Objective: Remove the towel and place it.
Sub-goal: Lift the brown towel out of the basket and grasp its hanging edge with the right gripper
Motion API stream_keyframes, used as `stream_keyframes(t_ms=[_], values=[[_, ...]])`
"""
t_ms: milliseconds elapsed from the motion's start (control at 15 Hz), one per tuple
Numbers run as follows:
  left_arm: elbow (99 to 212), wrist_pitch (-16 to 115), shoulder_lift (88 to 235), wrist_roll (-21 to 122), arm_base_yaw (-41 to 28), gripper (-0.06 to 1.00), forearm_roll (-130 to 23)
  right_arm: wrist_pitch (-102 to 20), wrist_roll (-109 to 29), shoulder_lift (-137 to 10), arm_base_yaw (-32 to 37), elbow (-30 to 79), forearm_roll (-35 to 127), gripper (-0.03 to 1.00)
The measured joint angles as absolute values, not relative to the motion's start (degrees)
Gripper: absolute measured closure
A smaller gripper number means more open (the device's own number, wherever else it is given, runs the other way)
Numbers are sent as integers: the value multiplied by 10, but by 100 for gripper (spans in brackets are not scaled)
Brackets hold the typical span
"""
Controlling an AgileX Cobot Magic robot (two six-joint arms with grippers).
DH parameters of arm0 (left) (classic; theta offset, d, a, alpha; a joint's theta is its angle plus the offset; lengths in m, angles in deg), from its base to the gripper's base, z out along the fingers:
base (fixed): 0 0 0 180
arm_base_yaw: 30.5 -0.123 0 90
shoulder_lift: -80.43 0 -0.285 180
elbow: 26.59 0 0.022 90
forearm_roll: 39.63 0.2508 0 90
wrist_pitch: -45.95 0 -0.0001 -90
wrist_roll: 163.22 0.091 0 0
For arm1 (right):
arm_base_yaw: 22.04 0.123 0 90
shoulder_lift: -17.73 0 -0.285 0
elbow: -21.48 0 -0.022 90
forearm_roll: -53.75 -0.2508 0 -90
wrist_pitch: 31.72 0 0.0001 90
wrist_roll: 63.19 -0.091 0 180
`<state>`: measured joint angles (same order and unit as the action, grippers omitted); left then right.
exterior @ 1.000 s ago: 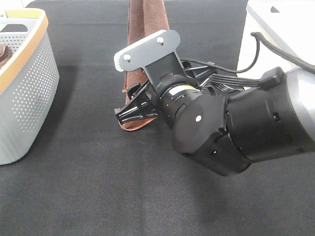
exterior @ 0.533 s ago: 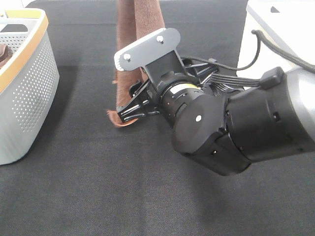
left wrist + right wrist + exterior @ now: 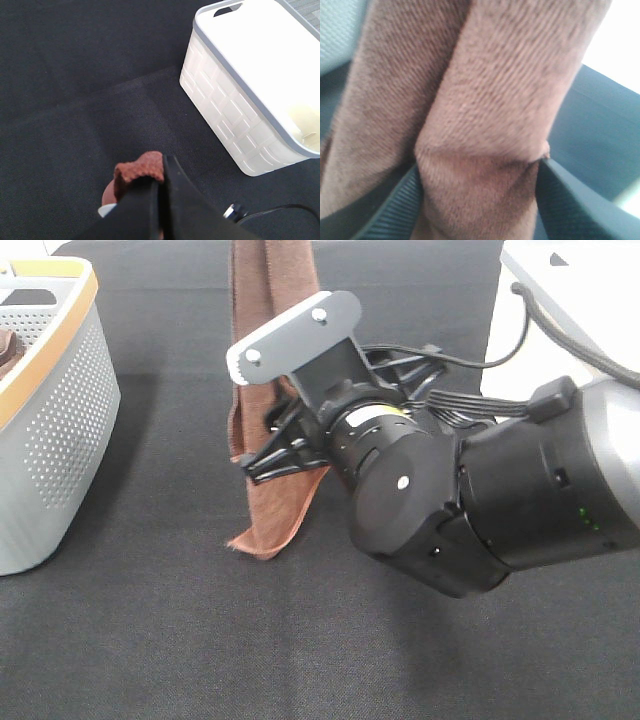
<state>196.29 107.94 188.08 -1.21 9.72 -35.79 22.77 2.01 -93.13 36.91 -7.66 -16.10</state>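
The reddish-brown towel (image 3: 268,360) hangs as a long folded strip from above the top of the exterior view; its lower end (image 3: 262,538) reaches the black table. My right gripper (image 3: 262,458) is closed around the strip at mid-height. In the right wrist view the towel (image 3: 485,100) fills the picture and is squeezed between the two black fingers (image 3: 395,210). My left gripper (image 3: 162,172) is shut on the towel's top edge (image 3: 140,172), high above the table; it is out of the exterior view.
A grey perforated basket with an orange rim (image 3: 50,420) stands at the left, with a dark brown cloth (image 3: 5,348) inside. A white basket (image 3: 240,100) stands at the right, its corner in the exterior view (image 3: 580,290). A black cable (image 3: 500,365) runs to the right arm.
The towel has shifted left and now hangs lower, its end well below the right gripper instead of bunched at the fingers. The right gripper has risen slightly.
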Motion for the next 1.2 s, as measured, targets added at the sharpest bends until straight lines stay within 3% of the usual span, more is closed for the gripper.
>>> stream_keyframes(t_ms=[133, 333, 667, 1200], values=[[1963, 1080, 1881, -12, 97, 94, -357, 240, 67, -931, 369, -77, -209, 38], [1963, 1081, 1881, -10, 97, 94, -357, 241, 109, -931, 369, -77, -245, 50], [1963, 1095, 1881, -10, 97, 94, -318, 241, 148, -931, 369, -77, -259, 95], [1963, 1070, 1882, -10, 97, 94, -151, 109, 216, -817, 369, -77, -299, 97]])
